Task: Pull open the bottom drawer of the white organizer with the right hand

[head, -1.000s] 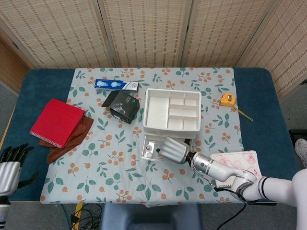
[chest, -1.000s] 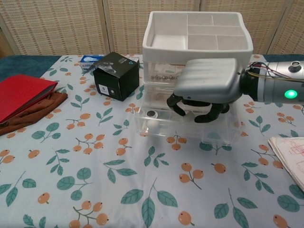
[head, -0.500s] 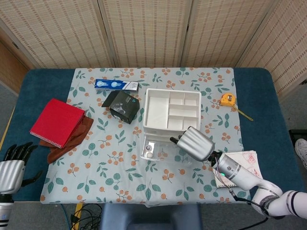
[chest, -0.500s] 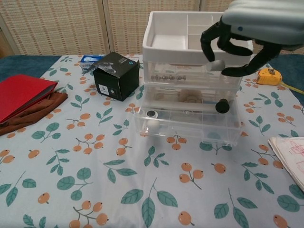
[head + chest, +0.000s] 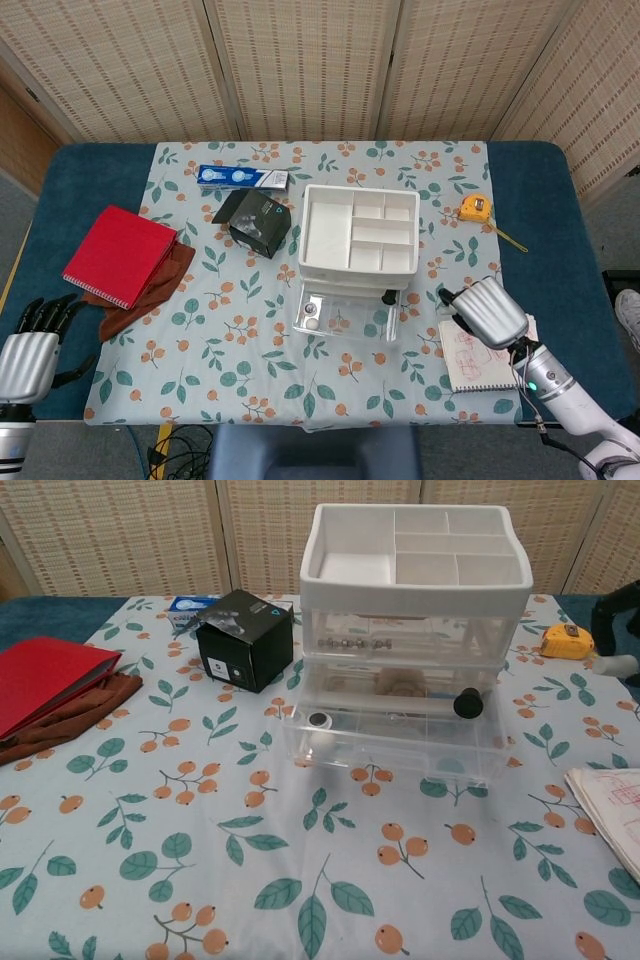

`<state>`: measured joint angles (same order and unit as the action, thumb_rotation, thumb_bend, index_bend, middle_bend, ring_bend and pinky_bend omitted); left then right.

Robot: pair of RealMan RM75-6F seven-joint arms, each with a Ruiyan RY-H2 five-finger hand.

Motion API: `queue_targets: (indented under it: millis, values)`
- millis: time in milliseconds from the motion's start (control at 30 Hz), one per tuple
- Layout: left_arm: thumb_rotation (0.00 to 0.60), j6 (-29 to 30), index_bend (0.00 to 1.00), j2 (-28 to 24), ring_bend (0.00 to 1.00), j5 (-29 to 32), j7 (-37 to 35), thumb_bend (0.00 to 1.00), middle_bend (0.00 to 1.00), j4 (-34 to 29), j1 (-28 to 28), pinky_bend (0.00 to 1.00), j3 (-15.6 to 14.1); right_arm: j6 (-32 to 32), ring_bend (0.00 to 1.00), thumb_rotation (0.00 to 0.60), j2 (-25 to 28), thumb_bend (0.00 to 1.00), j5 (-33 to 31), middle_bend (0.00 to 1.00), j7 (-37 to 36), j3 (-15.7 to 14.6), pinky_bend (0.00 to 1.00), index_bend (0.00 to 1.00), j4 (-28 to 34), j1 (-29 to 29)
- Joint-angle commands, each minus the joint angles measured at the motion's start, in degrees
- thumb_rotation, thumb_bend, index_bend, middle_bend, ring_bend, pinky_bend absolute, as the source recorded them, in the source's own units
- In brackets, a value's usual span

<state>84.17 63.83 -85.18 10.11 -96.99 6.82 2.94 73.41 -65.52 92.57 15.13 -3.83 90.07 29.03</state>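
White organizer [image 5: 358, 240] is sitting mid-desk, its clear bottom drawer [image 5: 395, 738] projecting toward the robot, seemingly pulled open. Right hand [image 5: 487, 311] is hovering beside it over the notepad [image 5: 488, 355], holding nothing; its fingers are curled, nearly closed.

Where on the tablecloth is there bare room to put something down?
The front strip of the tablecloth, ahead of the open bottom drawer and left of the notepad, is bare. So is the middle, between the brown cloth and the drawer. The back left, around the black box, is crowded.

Bottom drawer [image 5: 345, 315] pulled out; right hand [image 5: 485, 311] apart, seemingly empty.
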Motion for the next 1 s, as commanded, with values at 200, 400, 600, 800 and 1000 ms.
queue_targets:
  millis: [200,400,600,800,1000]
  values:
    - [0.600,0.30,0.18,-0.44,0.14,-0.21,0.39,0.21,0.15,-0.82,-0.18,0.09,-0.15,-3.67,1.00,0.600,-8.93,0.40,-0.98,0.85,-5.72,-0.02,1.00,0.63,-9.36,-1.05]
    - [0.600,0.30,0.18,-0.47,0.14,-0.16,0.38,0.21,0.15,-0.78,-0.35,0.09,-0.38,-6.72,1.00,0.600,-13.59,0.40,-1.30,0.85,-7.93,0.37,1.00,0.63,-13.40,-0.36]
    - [0.600,0.35,0.18,-0.34,0.14,-0.16,0.11,0.21,0.15,-0.70,-0.47,0.09,-0.52,-9.52,1.00,0.600,-16.61,0.40,-1.39,0.83,-6.99,0.66,1.00,0.54,-14.86,0.65]
    - [0.600,0.34,0.18,-0.18,0.14,-0.20,-0.15,0.21,0.15,-0.46,-0.45,0.09,-0.52,-10.82,1.00,0.600,-18.01,0.40,-2.61,0.83,-6.58,1.40,1.00,0.41,-14.99,0.74]
    - [0.600,0.28,0.18,-0.09,0.14,-0.17,-0.41,0.21,0.15,-0.12,-0.45,0.09,-0.53,-10.30,1.00,0.600,-17.13,0.40,-2.97,0.81,-5.94,1.54,1.00,0.24,-13.99,0.08]
